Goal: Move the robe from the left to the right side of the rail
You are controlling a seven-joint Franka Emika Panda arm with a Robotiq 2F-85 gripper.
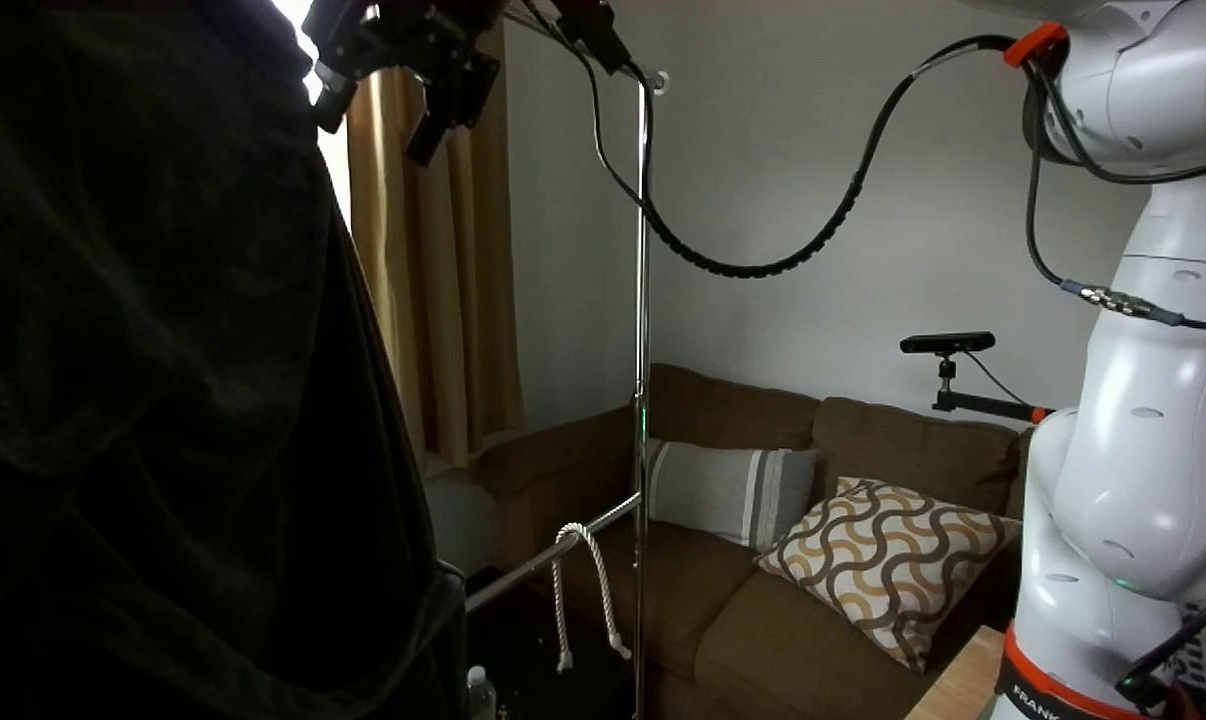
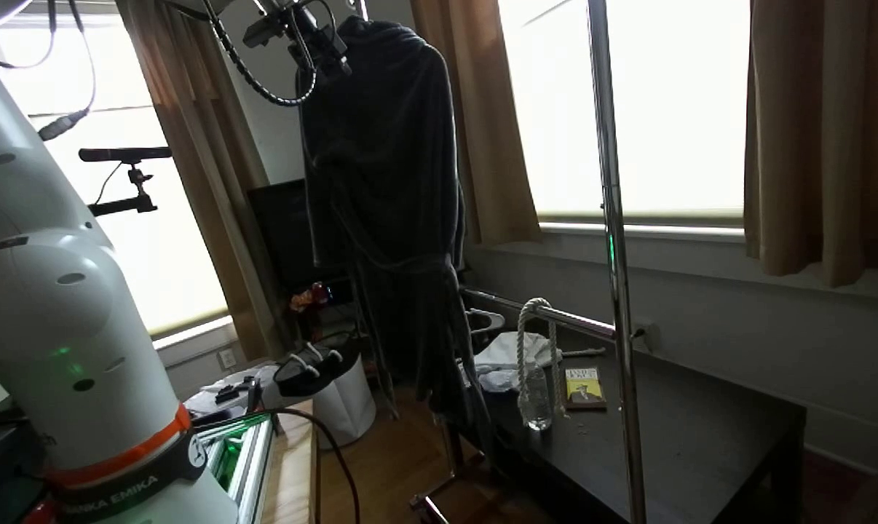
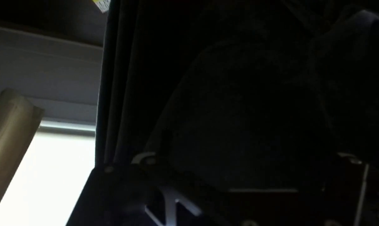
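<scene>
Wrist view: mostly filled by dark robe (image 3: 239, 103). In an exterior view: note gripper (image 1: 375, 140) with jaws spread, empty; for likely grasp, pinch high at shoulder, then slide gently. In an exterior view: see robe hanging toward far end of rail (image 2: 618, 276), pointing hem-down, with long axis roughly vertical.

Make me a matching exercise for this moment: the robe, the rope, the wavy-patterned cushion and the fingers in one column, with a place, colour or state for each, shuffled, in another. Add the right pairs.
1. robe
2. rope
3. wavy-patterned cushion
4. fingers

A. on the brown sofa
B. spread apart
C. dark grey, hanging
D. looped over the rail's lower bar

Pairs: 1-C; 2-D; 3-A; 4-B
</scene>
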